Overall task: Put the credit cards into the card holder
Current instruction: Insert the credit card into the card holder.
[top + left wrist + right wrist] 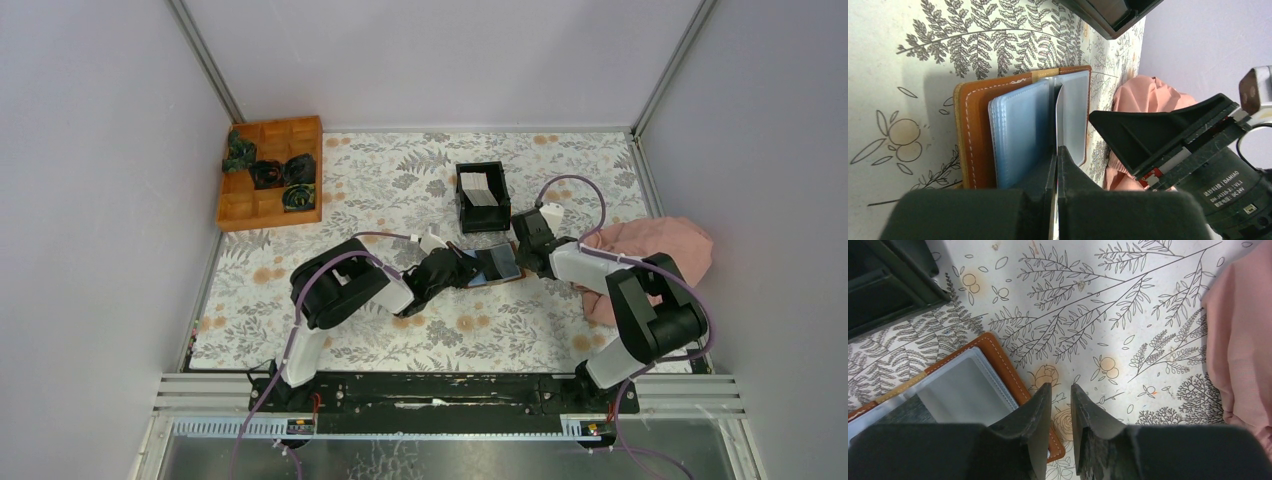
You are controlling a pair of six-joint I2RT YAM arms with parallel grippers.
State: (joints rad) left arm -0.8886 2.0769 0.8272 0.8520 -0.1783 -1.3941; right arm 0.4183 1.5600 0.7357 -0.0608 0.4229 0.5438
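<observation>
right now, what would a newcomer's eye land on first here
Both arms meet at mid-table over the open card holder, where the left gripper pinches a thin pale sheet standing among its clear sleeves; card or sleeve page, I cannot tell. Just beyond stands a black box of white credit cards, with a pink cloth at the right edge and an orange tray in the far left corner.

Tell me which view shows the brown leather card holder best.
Left wrist: the brown leather card holder lies open, clear sleeves visible. Right wrist shows one corner; top external shows it small and indistinct.
</observation>
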